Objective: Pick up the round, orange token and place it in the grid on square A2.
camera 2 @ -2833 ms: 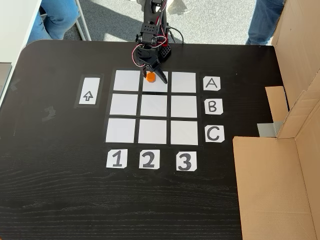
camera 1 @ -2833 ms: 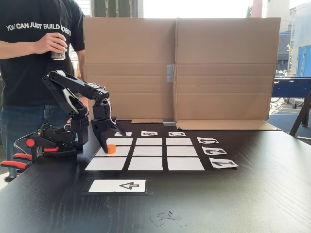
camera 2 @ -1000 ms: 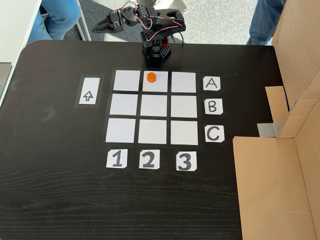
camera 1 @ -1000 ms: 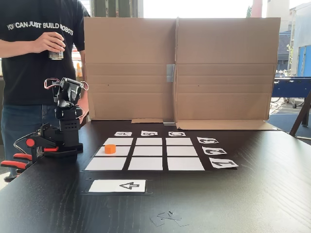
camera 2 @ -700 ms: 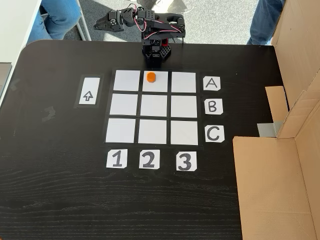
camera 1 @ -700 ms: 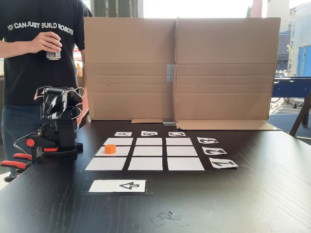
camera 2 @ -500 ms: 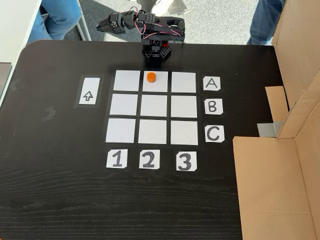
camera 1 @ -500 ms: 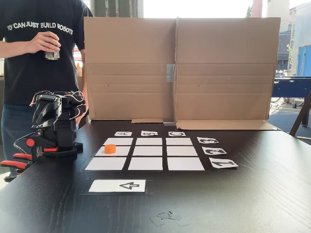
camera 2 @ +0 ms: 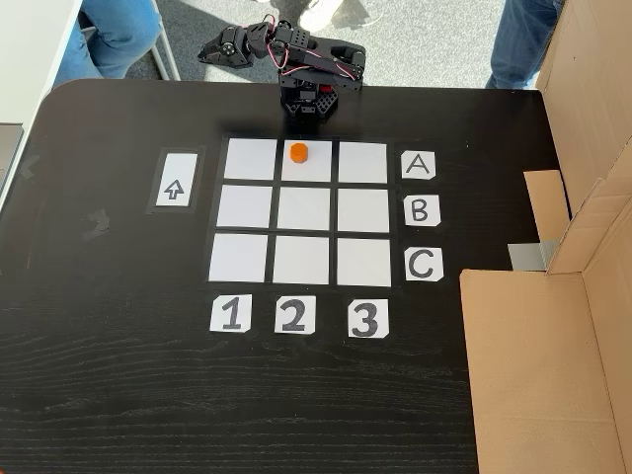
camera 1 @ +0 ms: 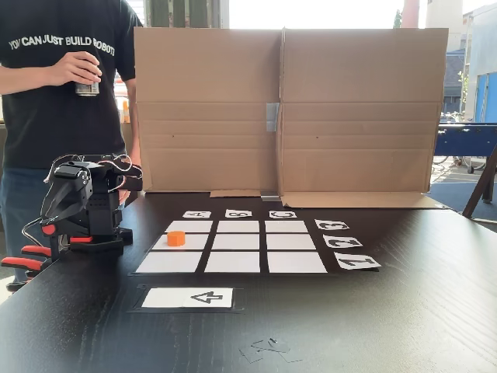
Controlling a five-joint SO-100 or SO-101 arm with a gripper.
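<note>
Both fixed views show the small bright orange plastic token (camera 2: 298, 152) sitting flat on the white paper square A2 (camera 2: 314, 170) of the three-by-three grid (camera 2: 304, 261), in line with the A card (camera 2: 419, 164) and the 2 card (camera 2: 293, 314). It sits in the part of the square nearest the robot, close to that edge but inside it.

The black robot arm (camera 2: 308, 61) is folded over its base at the far rim of the black wooden counter (camera 2: 118, 375), well apart from the token. Its fingers (camera 2: 212, 47) point away from the grid and hold nothing that I can see; they are fully shut.

I judge that the placing is done. The risk now is small: if the arm swings out again over the grid, it can knock the light token off its square. A person with a can (camera 1: 87, 88) stands just behind the arm, and a bump on the counter could also shift it.
</note>
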